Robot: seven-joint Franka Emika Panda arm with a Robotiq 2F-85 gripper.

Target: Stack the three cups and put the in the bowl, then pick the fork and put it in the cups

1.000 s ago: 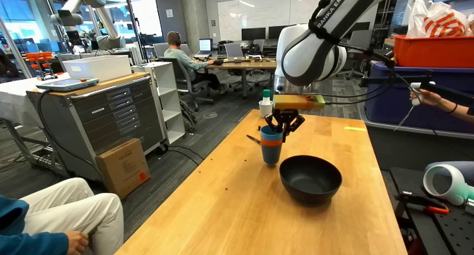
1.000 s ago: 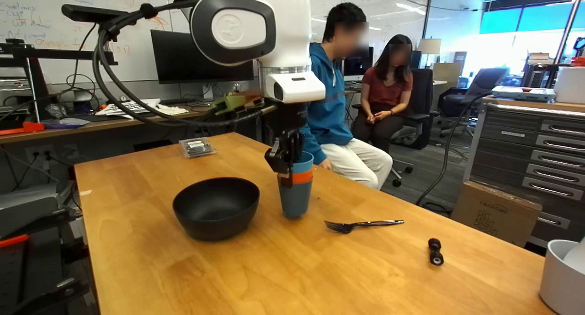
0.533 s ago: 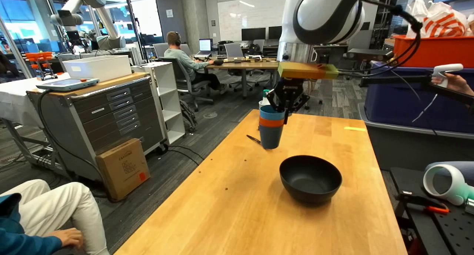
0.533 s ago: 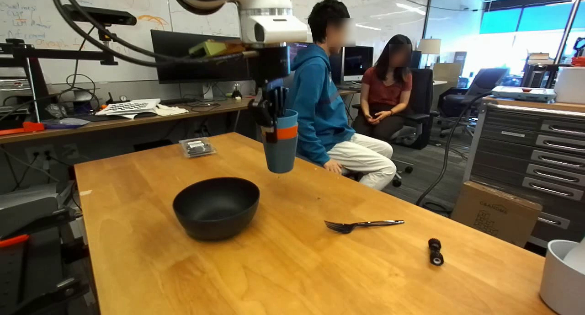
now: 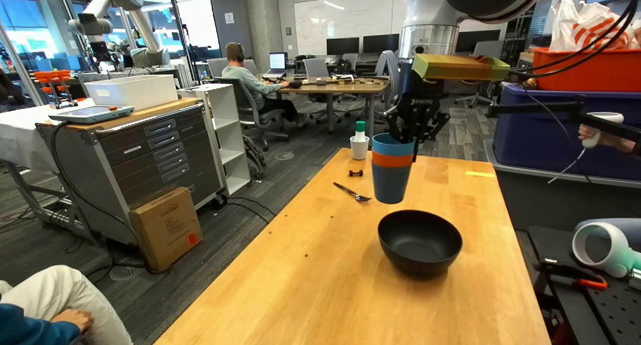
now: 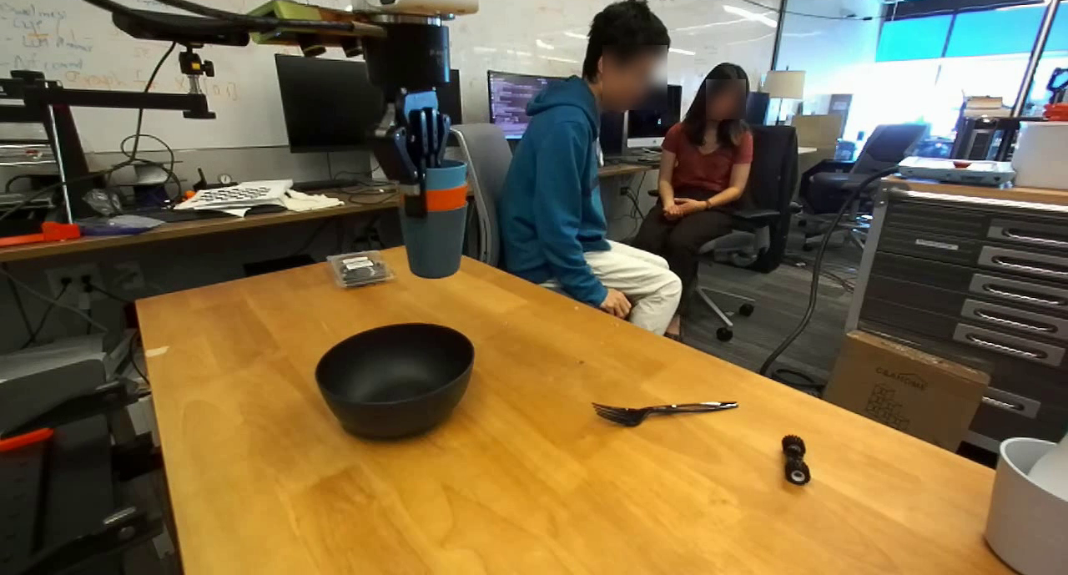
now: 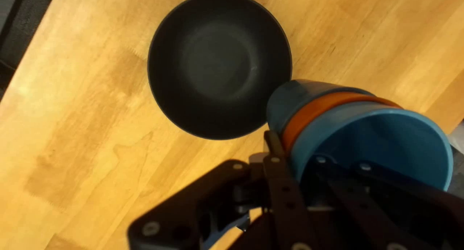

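In an exterior view, bowl (image 6: 395,385) on table (image 6: 534,508). From bowl: nested cups (image 6: 436,224) in gripper (image 6: 422,184), higher up, slightly right; packet (image 6: 360,269) behind, on table; fork (image 6: 642,413) right, well apart, on table; dumbbell-like part (image 6: 795,460) farther right, on table too; pot (image 6: 1020,512) farthest right, bottle (image 5: 360,131) in it.

Cups (image 5: 391,172) higher, perhaps towards bowl (image 5: 419,242)

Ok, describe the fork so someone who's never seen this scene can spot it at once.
In an exterior view, start from the big wooden table and find the wide black bowl on it. Right of that in the picture, before a small dumbbell-shaped black piece, lies the black fork. Unlike either neighbour, it is long and slender, with tines at the end nearer the bowl.
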